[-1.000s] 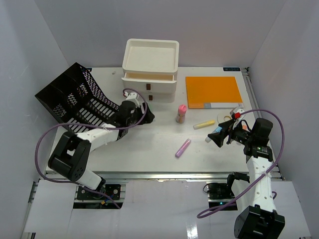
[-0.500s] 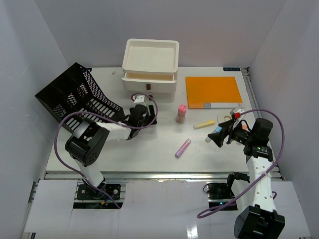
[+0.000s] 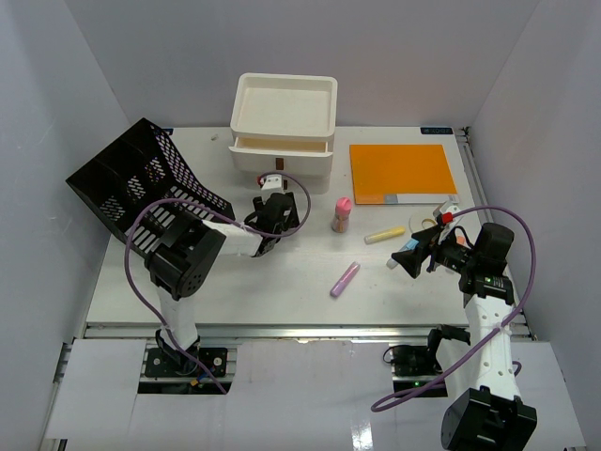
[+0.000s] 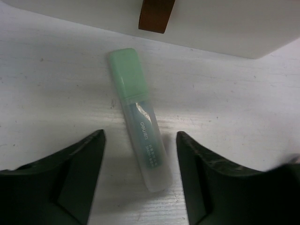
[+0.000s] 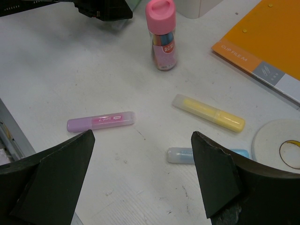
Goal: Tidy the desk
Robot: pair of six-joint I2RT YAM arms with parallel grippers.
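On the white desk (image 3: 282, 272) a green highlighter (image 4: 138, 117) lies just in front of the white drawer box (image 3: 283, 122), below a brown handle (image 4: 157, 14). My left gripper (image 4: 140, 136) is low over it, open, one finger on each side of the pen with a gap at both. In the top view the left gripper (image 3: 272, 209) hides the pen. My right gripper (image 5: 143, 135) hangs open above the desk at the right (image 3: 410, 256) and holds nothing. A blue highlighter (image 5: 187, 154) lies near its right finger.
A black mesh rack (image 3: 141, 183) leans at the left. An orange folder (image 3: 402, 172) lies at the back right. A pink-capped bottle (image 3: 343, 214), a yellow highlighter (image 3: 385, 234), a purple highlighter (image 3: 345, 279) and a white tape roll (image 5: 279, 145) are scattered mid-right.
The left arm has come down lower in front of the drawer box, and its jaws have narrowed a little. The right arm has not moved.
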